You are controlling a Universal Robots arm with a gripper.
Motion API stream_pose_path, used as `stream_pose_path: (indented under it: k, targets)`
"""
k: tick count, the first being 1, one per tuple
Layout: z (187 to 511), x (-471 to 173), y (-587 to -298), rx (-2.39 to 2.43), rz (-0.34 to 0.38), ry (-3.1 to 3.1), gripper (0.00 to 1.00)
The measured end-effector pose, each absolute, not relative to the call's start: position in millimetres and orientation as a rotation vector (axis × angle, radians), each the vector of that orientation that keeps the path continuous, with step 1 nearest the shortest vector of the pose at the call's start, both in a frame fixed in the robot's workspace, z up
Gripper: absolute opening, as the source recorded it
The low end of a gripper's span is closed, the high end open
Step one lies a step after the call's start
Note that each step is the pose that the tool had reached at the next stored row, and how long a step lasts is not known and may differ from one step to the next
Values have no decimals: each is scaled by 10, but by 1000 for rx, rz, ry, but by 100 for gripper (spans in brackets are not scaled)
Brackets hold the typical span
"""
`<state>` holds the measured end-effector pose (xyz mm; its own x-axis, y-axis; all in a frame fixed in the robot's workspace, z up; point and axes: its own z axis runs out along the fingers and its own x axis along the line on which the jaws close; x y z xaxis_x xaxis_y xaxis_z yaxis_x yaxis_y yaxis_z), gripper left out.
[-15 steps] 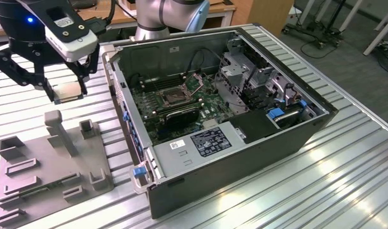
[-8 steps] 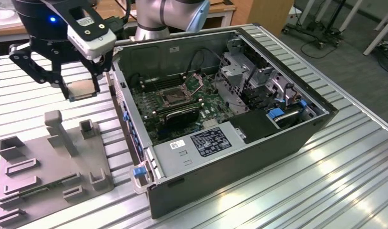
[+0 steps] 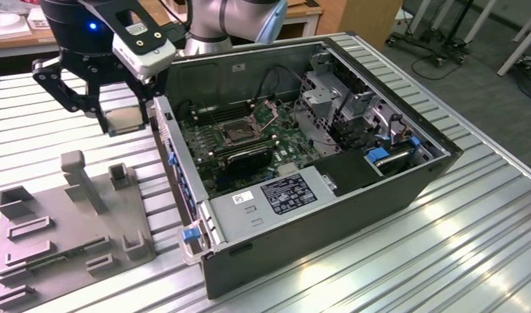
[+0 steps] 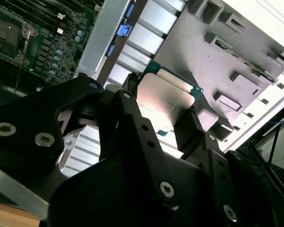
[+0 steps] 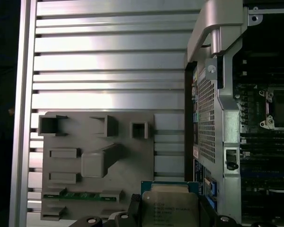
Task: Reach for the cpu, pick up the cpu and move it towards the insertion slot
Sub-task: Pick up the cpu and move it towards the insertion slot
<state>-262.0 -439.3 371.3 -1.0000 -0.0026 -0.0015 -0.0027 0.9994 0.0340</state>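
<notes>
One table: slatted metal, fills the exterior view, carries everything else.
Case: open computer tower laid on its side across the centre and right of the exterior view, probably so that the board faces up and can be reached from above.
Fixture block: grey plastic with recesses and posts, lower left of the exterior view, flat on the table just beside the case; seemingly a parking place for parts.
Gripper: upper left of the exterior view, above the table between block and case wall; black fingers clenched on the cpu, pressing on opposite edges, most likely to keep clear of both faces.
Insertion slot: square socket with dark centre and shiny frame, on the board inside the case, centre of the exterior view; well apart from the chip, with the case wall between; frame possibly open, hard to tell.
Cpu: in the grasp, roughly level, metal face up, off the block, not yet over the case.
</notes>
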Motion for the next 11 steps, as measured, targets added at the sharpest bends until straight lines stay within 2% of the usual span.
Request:
stream_pose_path:
  k: [11]
  targets:
    - [3706, -2442, -4392, -4, 53, 3140, 55]
